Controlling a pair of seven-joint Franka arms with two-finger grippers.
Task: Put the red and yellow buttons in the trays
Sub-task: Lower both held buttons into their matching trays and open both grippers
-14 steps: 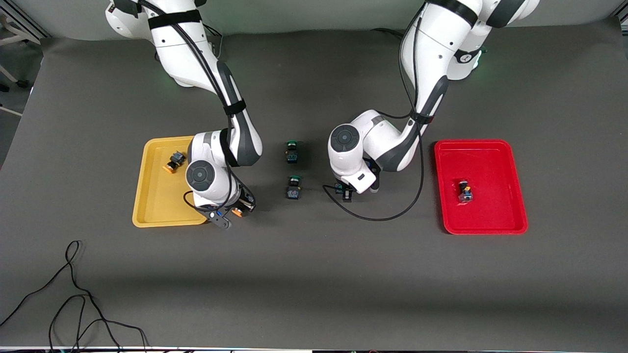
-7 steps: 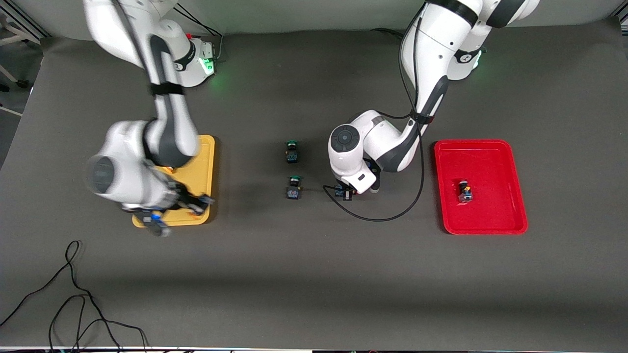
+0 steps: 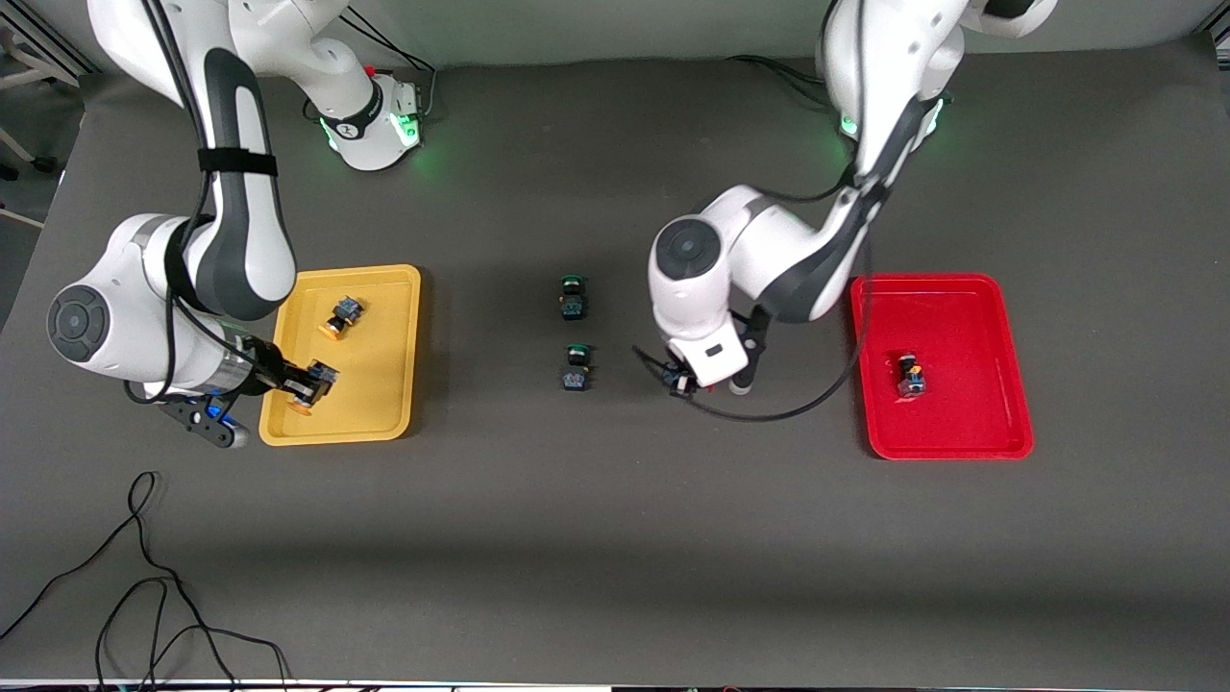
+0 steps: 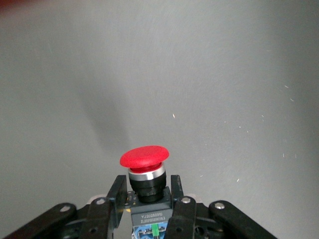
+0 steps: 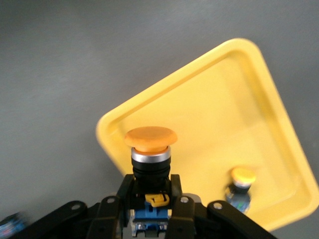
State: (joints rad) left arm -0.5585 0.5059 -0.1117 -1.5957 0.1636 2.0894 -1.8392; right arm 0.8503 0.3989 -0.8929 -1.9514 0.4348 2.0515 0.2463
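My right gripper [image 3: 306, 387] is shut on an orange-yellow button [image 3: 312, 384] and holds it over the yellow tray [image 3: 380, 404], at the tray's edge nearer the front camera. The right wrist view shows this button [image 5: 150, 149] between the jaws, with the yellow tray [image 5: 214, 114] below. A second orange-yellow button [image 3: 344, 315] lies in that tray. My left gripper [image 3: 684, 382] is shut on a red button [image 4: 144, 167] over the table, between the green-capped switches and the red tray [image 3: 971, 432]. Another red button [image 3: 910, 375] lies in the red tray.
Two green-capped switches [image 3: 573, 296] [image 3: 576, 367] stand on the dark mat mid-table. A loose black cable [image 3: 144, 577] lies on the mat toward the right arm's end, near the front camera.
My right arm has swung across the yellow tray with the orange-yellow button, away from the table's middle. My left arm has risen slightly with the red button, shifting a little toward the red tray.
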